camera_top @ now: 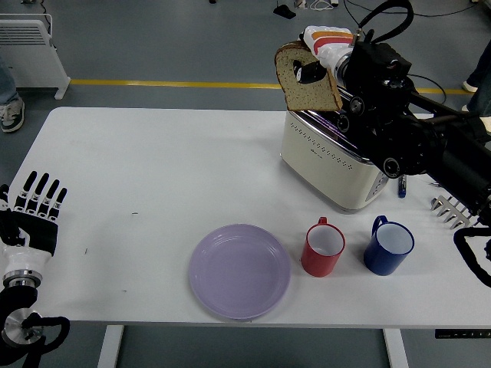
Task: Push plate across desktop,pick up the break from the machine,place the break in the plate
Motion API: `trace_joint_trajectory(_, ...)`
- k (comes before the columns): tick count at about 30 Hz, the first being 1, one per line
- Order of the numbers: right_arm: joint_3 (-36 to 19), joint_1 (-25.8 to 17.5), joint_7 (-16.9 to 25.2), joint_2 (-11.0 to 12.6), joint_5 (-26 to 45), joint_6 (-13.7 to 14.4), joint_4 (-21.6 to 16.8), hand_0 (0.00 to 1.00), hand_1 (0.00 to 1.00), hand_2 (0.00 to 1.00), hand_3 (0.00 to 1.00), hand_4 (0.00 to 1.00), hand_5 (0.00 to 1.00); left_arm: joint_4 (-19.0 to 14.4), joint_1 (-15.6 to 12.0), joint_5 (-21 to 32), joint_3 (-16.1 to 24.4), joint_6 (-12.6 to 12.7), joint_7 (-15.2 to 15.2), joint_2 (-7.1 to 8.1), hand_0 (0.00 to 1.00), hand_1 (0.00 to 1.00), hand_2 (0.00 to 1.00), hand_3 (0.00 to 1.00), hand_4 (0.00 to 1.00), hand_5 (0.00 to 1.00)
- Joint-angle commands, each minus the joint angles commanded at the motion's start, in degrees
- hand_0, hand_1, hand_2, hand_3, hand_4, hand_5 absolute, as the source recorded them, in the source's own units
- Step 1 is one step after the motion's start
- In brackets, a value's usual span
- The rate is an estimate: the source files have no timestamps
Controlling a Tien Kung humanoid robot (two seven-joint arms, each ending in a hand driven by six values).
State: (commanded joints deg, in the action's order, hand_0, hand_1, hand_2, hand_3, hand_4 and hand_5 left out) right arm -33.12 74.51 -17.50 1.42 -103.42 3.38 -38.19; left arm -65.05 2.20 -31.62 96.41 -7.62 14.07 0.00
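A slice of brown bread (307, 80) hangs in the air above the cream toaster (330, 157), fully out of its slot. My right hand (326, 67) is shut on the slice, pinching its upper right side. The lilac plate (239, 270) lies flat near the table's front edge, well below and left of the bread. My left hand (37, 211) rests at the table's left edge with fingers spread and nothing in it.
A red mug (322, 248) and a blue mug (388, 245) stand right of the plate, in front of the toaster. A metal rack (451, 205) and a small blue item (401, 186) lie at the right. A white heater (31, 42) stands on the floor.
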Motion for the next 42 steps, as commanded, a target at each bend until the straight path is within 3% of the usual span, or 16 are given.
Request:
trace_joint_trajectory(7,-0.7,-0.8,-1.5,3.1,4.0,2.2,-9.2,0.268,0.362,0.427,0.492,0.354,0.213,0.0,0.0,0.0,0.0,0.0,0.0,0.00,0.817,0.782,0.773,0.742,0.557,0.998)
trace_joint_trajectory(14,7.3,-4.5,-4.8,8.5,20.6,1.7,-22.6,0.281,0.368,0.432,0.493,0.362,0.227,0.0,-0.2,-0.1,0.4,0.0,-0.1,0.00,0.816,0.782,0.773,0.743,0.559,0.998)
trace_joint_trajectory(15,8.7,-5.3,-5.1,9.4,23.2,1.4,-24.7,0.356,0.404,0.455,0.504,0.373,0.231,-0.1,-0.1,-0.1,0.5,-0.1,-0.1,0.00,0.816,0.781,0.773,0.743,0.556,0.998)
trace_joint_trajectory(17,11.8,-6.6,-5.4,11.1,28.0,0.7,-29.1,0.356,0.404,0.455,0.504,0.373,0.231,-0.2,-0.1,-0.1,0.6,-0.1,-0.1,0.00,0.816,0.781,0.773,0.743,0.556,0.998)
trace_joint_trajectory(22,17.3,-8.3,-5.0,12.7,39.1,0.4,-35.7,0.389,0.420,0.469,0.508,0.374,0.240,-0.3,-0.1,-0.1,0.7,-0.1,-0.2,0.00,0.816,0.781,0.773,0.743,0.557,0.998)
trace_joint_trajectory(26,19.4,-9.1,-3.6,13.0,45.6,0.9,-36.8,0.389,0.420,0.469,0.508,0.374,0.240,-0.3,-0.1,-0.2,0.7,-0.1,-0.2,0.00,0.816,0.781,0.773,0.743,0.557,0.998)
trace_joint_trajectory(27,19.7,-9.3,-3.4,13.0,46.0,1.1,-36.8,0.446,0.443,0.478,0.512,0.376,0.242,-0.3,-0.1,-0.2,0.7,-0.1,-0.2,0.00,0.815,0.781,0.773,0.743,0.558,0.998)
trace_joint_trajectory(31,25.3,-11.6,-0.8,12.8,49.3,3.6,-36.6,0.446,0.443,0.478,0.512,0.376,0.242,-0.3,-0.4,-0.2,0.8,-0.1,-0.2,0.00,0.815,0.781,0.773,0.743,0.558,0.998)
trace_joint_trajectory(42,28.8,-16.2,3.9,8.8,48.1,4.4,-31.2,0.485,0.466,0.494,0.531,0.396,0.259,-0.1,-0.6,-0.2,0.4,-0.1,-0.1,0.00,0.816,0.780,0.773,0.742,0.558,0.998)
